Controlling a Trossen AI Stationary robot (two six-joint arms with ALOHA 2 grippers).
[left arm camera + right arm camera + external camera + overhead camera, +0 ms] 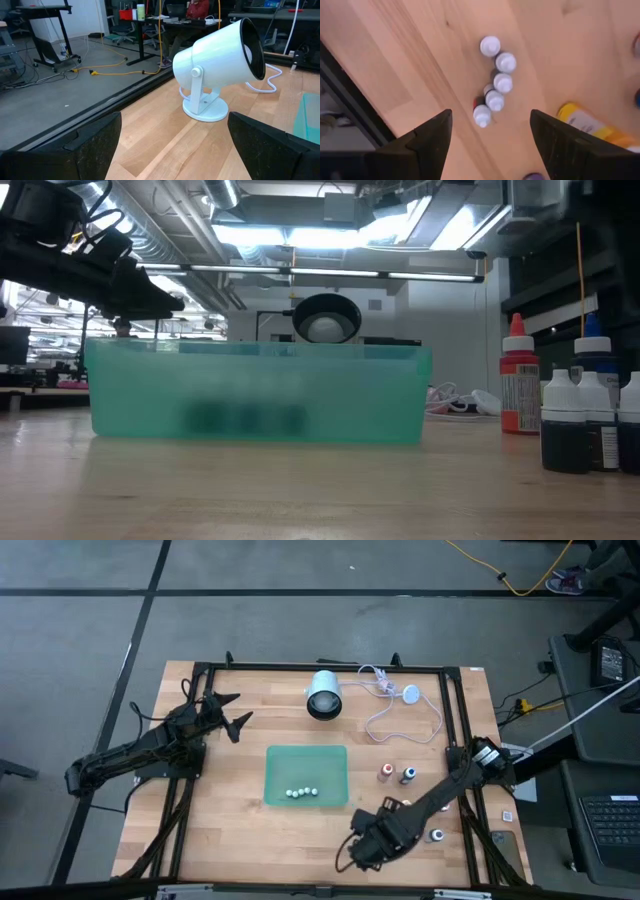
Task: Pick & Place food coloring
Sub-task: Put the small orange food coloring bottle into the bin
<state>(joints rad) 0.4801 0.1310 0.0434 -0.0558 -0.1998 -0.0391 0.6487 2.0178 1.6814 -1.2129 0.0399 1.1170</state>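
- Wooden counter [230, 820] carries all items, framed by dark rails, with grey floor around it.
- Nearest the front edge: right end effector [490, 132] hangs over the counter's front right area, fingers apart, holding nothing.
- Directly beneath it: 5 food coloring bottles [494, 82] stand upright in a curved row, white caps up, neighbours touching or nearly so.
- Yellow-labelled bottle [582, 121] stands just beside that row.
- Mid-counter: green bin [306, 776] holds a row of small pale items [302, 793].
- Right of the bin: red-capped bottle [385, 772] and blue-capped bottle [408, 775] stand side by side.
- Left side: left end effector [175, 142] waits above the counter's left edge, fingers apart and empty.
- Far edge: white lamp [220, 57] rests on its round base, white cable [400, 710] looping beside it.
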